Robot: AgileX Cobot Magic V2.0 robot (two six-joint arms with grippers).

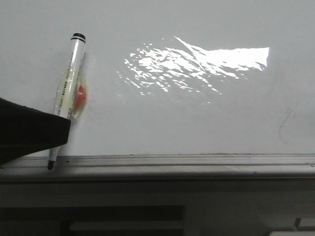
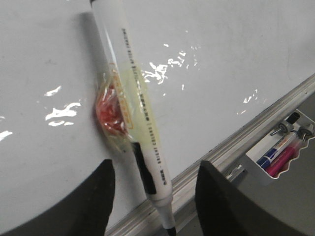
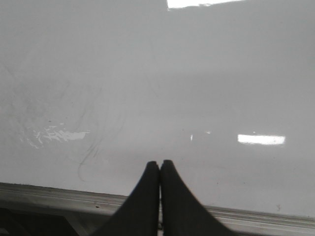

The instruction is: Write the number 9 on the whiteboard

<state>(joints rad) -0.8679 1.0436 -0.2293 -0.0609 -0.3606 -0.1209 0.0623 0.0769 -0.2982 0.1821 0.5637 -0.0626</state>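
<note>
Glossy whiteboard (image 3: pixel 157 73) beyond (closed) right end effector (image 3: pixel 160 169)

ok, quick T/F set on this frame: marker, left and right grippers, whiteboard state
1. A marker lies on the whiteboard, uncapped tip toward the bottom edge strip. True.
2. The left gripper is clamped on the marker. False: the jaws stand apart, the marker's lower end lies between them untouched.
3. The right gripper is open. False: its fingers are pressed together, holding nothing.
4. A clear dark 9 is already drawn on the board. False: only faint grey smudges show; no finished digit.
5. Spare markers sit in a tray beyond the board's edge. True.
</note>
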